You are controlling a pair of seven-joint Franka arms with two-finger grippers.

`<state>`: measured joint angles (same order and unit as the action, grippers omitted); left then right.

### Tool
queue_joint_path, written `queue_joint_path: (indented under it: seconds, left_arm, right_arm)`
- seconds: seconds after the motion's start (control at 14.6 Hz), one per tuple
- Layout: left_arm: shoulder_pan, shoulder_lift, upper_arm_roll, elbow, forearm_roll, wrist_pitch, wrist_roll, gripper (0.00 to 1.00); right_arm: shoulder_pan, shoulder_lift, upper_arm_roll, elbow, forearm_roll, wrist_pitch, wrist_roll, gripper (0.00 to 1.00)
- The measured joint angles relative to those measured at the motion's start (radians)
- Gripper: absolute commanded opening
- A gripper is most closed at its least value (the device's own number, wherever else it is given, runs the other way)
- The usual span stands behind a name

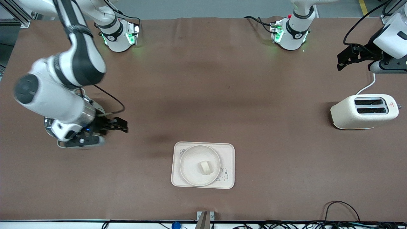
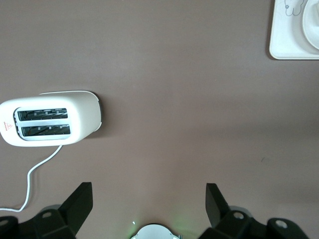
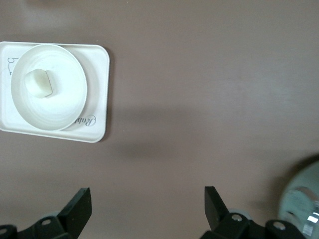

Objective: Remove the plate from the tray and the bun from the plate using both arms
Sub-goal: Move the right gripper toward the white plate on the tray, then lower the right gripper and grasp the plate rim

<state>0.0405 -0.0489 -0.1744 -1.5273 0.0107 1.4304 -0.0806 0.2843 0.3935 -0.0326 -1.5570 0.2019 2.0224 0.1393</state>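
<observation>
Cream tray [image 1: 229, 165] bears plate [image 1: 190, 165] and bun [image 1: 205, 167].

Pale bun [image 1: 205, 167] on round plate [image 1: 190, 168], plate on cream tray [image 1: 229, 159]

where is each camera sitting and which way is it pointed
Front view: high across the table, facing both arms; shows the right gripper, left gripper, tray, toaster.
Left wrist view: on the left arm, looking down past its open jaws at the toaster and a tray corner.
Right wrist view: on the right arm, looking down past its open jaws at the plate with the bun.
All three views share the tray.
</observation>
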Motion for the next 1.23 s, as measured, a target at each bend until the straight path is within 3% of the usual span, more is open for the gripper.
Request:
queue_joint_path:
  seconds: [0.27, 0.62, 0.82, 1.03, 1.23]
  left_arm:
    - [0.001, 0.003, 0.0, 0.0, 0.0, 0.005, 0.0, 1.0]
    - [0.011, 0.005, 0.001, 0.001, 0.0, 0.007, 0.0, 1.0]
    - [0.013, 0.006, 0.001, 0.002, 0.0, 0.008, 0.0, 1.0]
    - [0.012, 0.006, 0.001, 0.002, 0.0, 0.021, 0.0, 1.0]
    - [0.012, 0.006, -0.001, 0.002, 0.0, 0.024, 0.0, 1.0]
  right_arm:
    - [0.061, 0.163, 0.0, 0.086, 0.06, 0.082, 0.067, 1.0]
    - [0.127, 0.356, 0.002, 0.159, 0.129, 0.327, 0.142, 1.0]
    - [0.175, 0.476, 0.002, 0.282, 0.13, 0.363, 0.242, 0.99]
    - [0.183, 0.582, -0.001, 0.405, 0.13, 0.363, 0.265, 0.91]
    - [0.18, 0.631, -0.005, 0.453, 0.13, 0.376, 0.265, 0.81]
